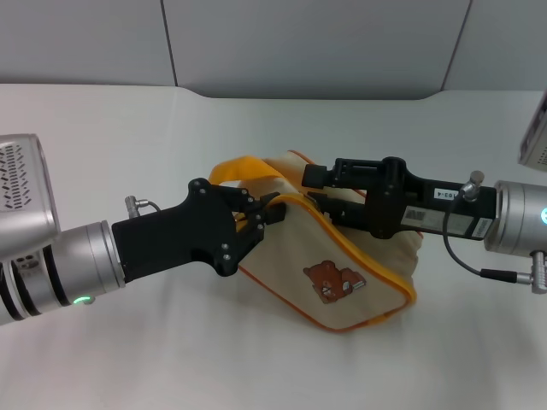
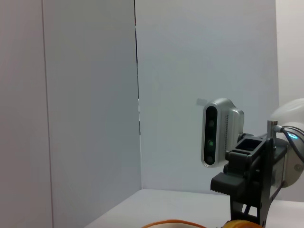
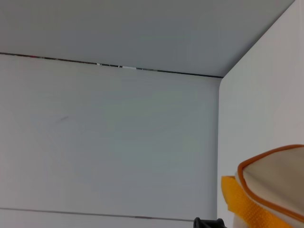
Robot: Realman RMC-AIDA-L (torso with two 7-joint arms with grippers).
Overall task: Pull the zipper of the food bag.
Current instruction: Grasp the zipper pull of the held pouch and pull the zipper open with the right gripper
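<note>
The beige food bag (image 1: 342, 273) with a brown bear picture lies on the white table in the head view. Its yellow zipper band (image 1: 386, 280) curves along the edge, and the yellow strap handle (image 1: 242, 169) arches at the back left. My left gripper (image 1: 267, 213) comes in from the left, with its fingers pinched together at the bag's near left corner on the zipper band; the metal pull tab is hidden. My right gripper (image 1: 323, 193) comes in from the right and is part open over the bag's top edge. The bag's corner also shows in the right wrist view (image 3: 278, 175).
The white table (image 1: 128, 128) extends all round the bag, with grey wall panels behind it. A pale box-like object (image 1: 534, 128) sits at the far right edge. The left wrist view shows the right arm's camera housing (image 2: 219, 134).
</note>
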